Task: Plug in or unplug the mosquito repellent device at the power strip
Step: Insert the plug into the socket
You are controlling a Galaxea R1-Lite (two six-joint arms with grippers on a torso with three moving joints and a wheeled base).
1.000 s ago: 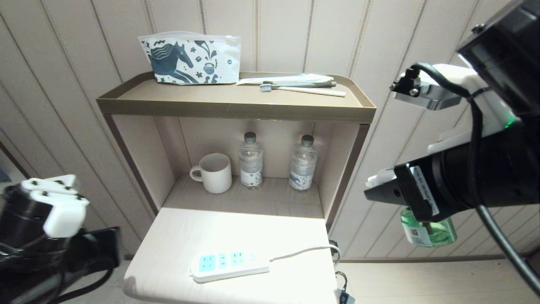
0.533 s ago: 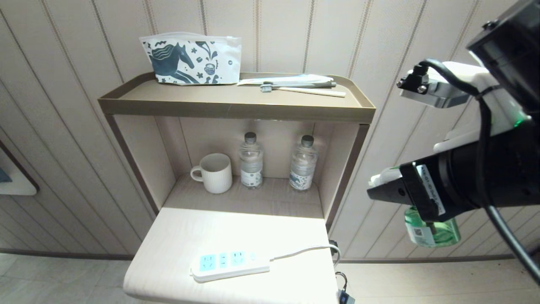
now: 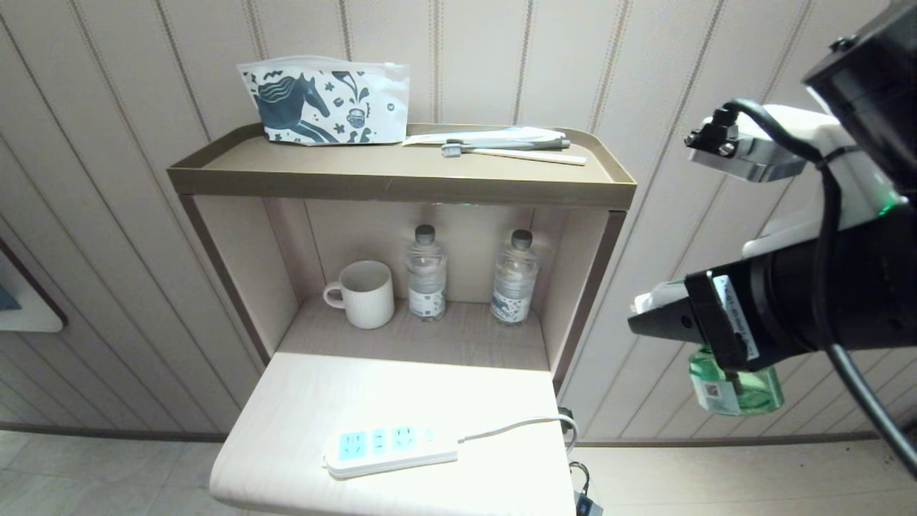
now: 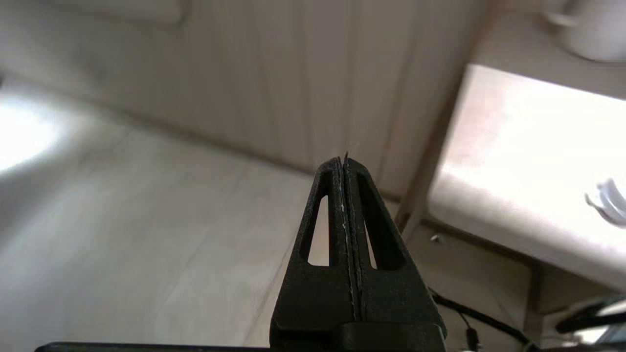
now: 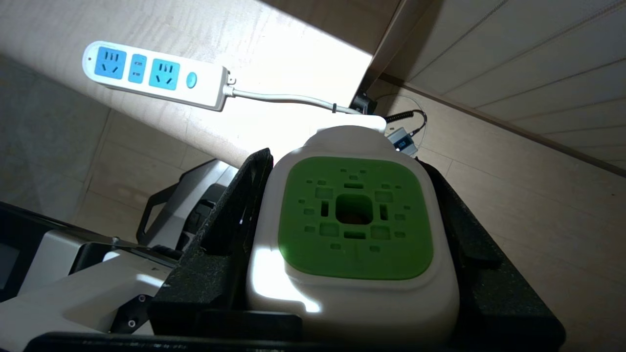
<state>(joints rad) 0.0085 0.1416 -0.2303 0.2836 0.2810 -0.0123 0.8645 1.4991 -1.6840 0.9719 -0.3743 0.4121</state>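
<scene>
The right gripper (image 3: 655, 315), at three o'clock in the head view and off the side of the pale wooden bedside stand (image 3: 301, 401), has its black jaws partly spread and clamped on the white-and-green plug head of the translucent green mosquito repellent device (image 3: 738, 390). The long white power strip with light-blue socket faces (image 3: 390, 448) lies at six o'clock on the stand, nothing plugged in. The left gripper (image 4: 345, 161) hangs over the floor beside the stand, jaws pressed together and empty.

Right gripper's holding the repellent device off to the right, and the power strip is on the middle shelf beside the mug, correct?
Not quite. The power strip lies on the lower white tabletop, not beside the mug, as the head view shows. The right gripper does hold the mosquito repellent device.
</scene>
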